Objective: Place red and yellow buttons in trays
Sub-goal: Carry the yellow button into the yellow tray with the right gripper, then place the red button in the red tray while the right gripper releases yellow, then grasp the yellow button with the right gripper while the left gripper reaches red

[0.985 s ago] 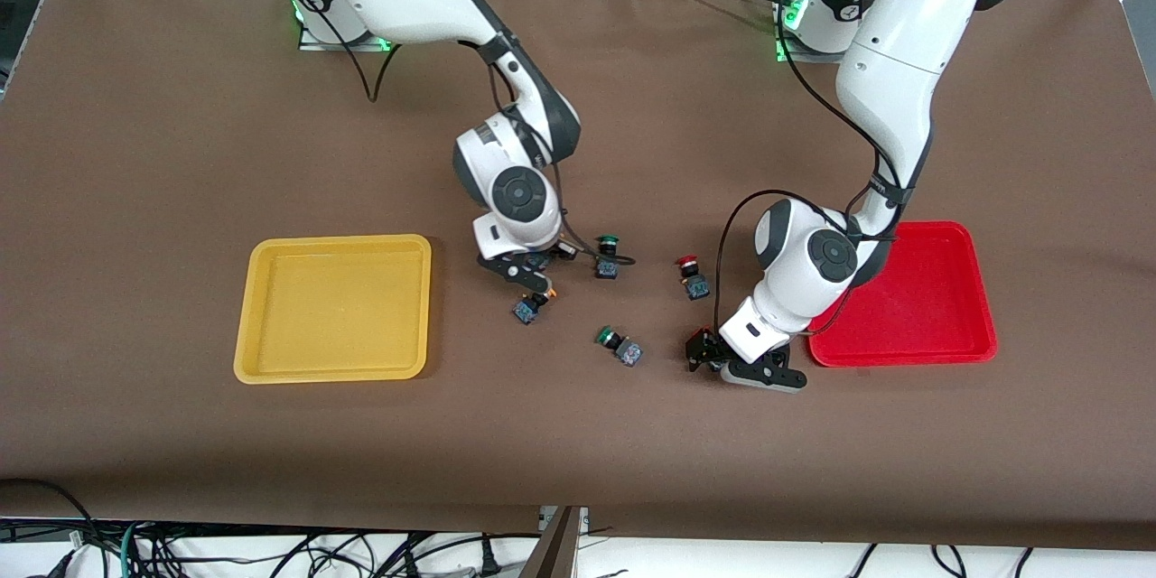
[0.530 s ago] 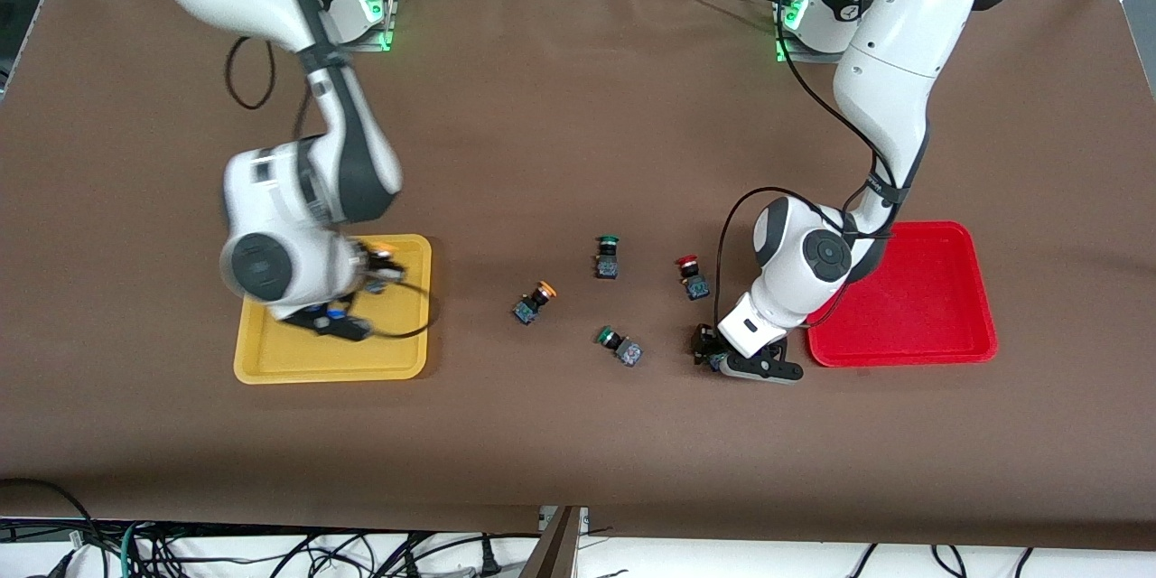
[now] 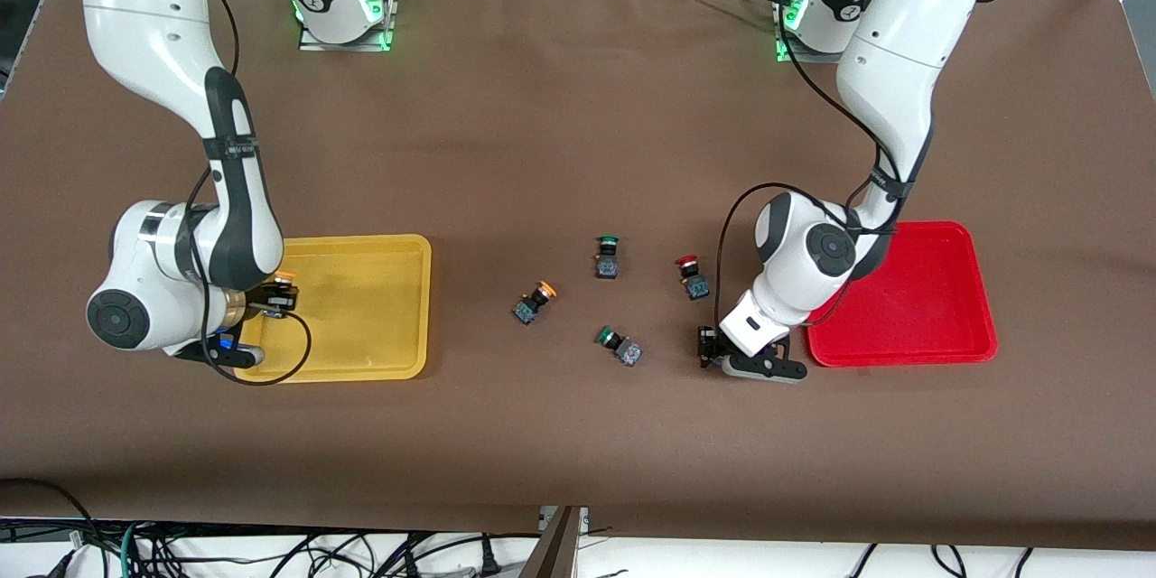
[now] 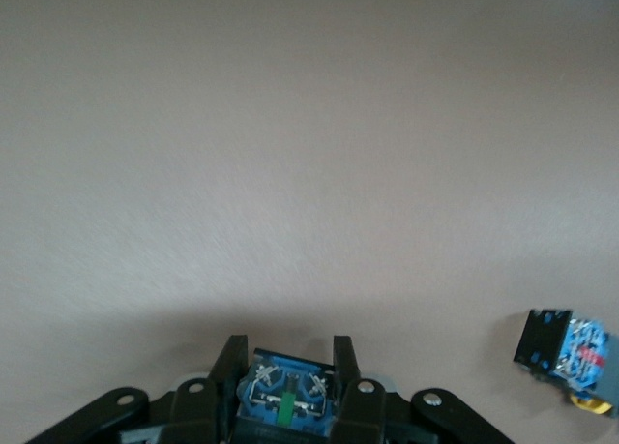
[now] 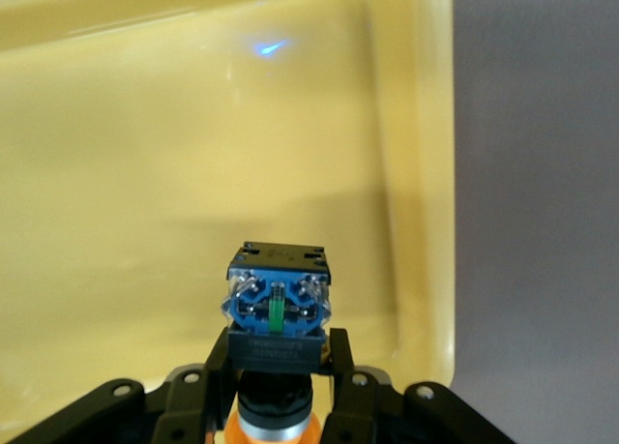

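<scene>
My right gripper (image 3: 230, 349) is over the yellow tray (image 3: 361, 307), at its rim toward the right arm's end. It is shut on a yellow-orange-capped button, which the right wrist view shows held by the sides of its blue base. My left gripper (image 3: 709, 350) is low at the table beside the red tray (image 3: 912, 307), shut on a button (image 4: 286, 391) whose cap is hidden. On the table lie a second yellow-capped button (image 3: 535, 301) and a red-capped button (image 3: 692, 275).
Two green-capped switches lie between the trays, both on their sides (image 3: 619, 346), close to my left gripper. Another switch lies on the table in the left wrist view (image 4: 566, 352). Brown mat covers the table.
My right arm swung from the buttons in the middle to over the yellow tray, carrying the yellow button. My left gripper stayed by the red tray, shifting only slightly.
</scene>
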Robot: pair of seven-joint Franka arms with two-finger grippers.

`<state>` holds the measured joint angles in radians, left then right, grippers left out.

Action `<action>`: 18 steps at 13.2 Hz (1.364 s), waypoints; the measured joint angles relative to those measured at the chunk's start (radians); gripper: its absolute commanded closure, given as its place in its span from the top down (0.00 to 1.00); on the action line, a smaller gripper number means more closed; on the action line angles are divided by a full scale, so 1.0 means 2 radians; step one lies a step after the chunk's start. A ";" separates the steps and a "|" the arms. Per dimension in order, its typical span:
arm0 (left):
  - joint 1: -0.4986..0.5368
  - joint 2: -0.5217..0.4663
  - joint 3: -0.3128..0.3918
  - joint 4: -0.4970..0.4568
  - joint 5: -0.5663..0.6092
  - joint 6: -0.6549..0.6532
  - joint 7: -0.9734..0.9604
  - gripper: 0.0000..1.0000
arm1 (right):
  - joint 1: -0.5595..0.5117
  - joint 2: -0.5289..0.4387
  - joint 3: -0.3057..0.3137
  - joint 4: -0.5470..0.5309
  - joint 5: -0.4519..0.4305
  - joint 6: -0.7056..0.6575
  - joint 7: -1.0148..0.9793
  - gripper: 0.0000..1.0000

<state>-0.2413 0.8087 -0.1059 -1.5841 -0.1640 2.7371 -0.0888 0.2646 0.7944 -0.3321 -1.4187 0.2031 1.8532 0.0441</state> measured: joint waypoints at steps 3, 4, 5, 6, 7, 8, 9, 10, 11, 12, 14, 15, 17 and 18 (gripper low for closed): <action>0.037 -0.051 0.008 0.001 0.000 -0.102 0.087 0.03 | -0.004 0.015 0.001 0.000 0.000 0.016 -0.008 1.00; 0.057 -0.067 0.008 0.000 0.000 -0.143 0.133 0.02 | -0.003 0.014 0.003 0.002 0.001 0.016 -0.008 1.00; 0.075 -0.079 0.009 0.000 0.000 -0.180 0.181 0.02 | -0.001 0.012 0.006 0.008 0.002 0.015 -0.009 1.00; 0.093 -0.086 0.009 0.000 0.000 -0.209 0.231 0.02 | 0.005 0.008 0.013 0.016 0.005 0.008 -0.003 1.00; 0.111 -0.089 0.010 -0.002 0.000 -0.227 0.279 0.02 | 0.019 0.003 0.020 0.024 0.010 -0.004 0.025 1.00; 0.125 -0.090 0.010 -0.008 0.000 -0.236 0.321 0.02 | 0.039 -0.003 0.024 0.031 0.018 -0.013 0.075 1.00; 0.135 -0.088 0.010 -0.021 0.000 -0.239 0.353 0.17 | 0.063 -0.006 0.027 0.035 0.031 -0.016 0.130 1.00; 0.143 -0.085 0.010 -0.035 0.000 -0.239 0.372 0.34 | 0.090 -0.008 0.028 0.037 0.050 -0.016 0.182 1.00; 0.146 -0.081 0.010 -0.044 0.000 -0.238 0.380 0.99 | 0.115 -0.007 0.029 0.037 0.071 -0.010 0.225 1.00; 0.146 -0.077 0.010 -0.048 0.000 -0.237 0.383 1.00 | 0.137 -0.006 0.029 0.036 0.087 0.005 0.266 1.00; 0.146 -0.075 0.008 -0.049 0.000 -0.236 0.385 1.00 | 0.173 -0.002 0.029 0.036 0.100 0.044 0.340 1.00; 0.145 -0.077 0.007 -0.048 0.000 -0.236 0.385 1.00 | 0.188 0.003 0.029 0.036 0.101 0.064 0.371 1.00; 0.143 -0.089 0.003 -0.046 0.000 -0.240 0.378 1.00 | 0.212 0.016 0.030 0.035 0.102 0.112 0.421 1.00; 0.140 -0.098 0.000 -0.045 0.000 -0.251 0.357 1.00 | 0.222 0.025 0.030 0.035 0.102 0.137 0.438 1.00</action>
<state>0.0383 0.6122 -0.1063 -1.6737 -0.1637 2.2348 0.6245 0.7079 0.8441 -0.2731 -1.3487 0.4065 2.1264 0.9195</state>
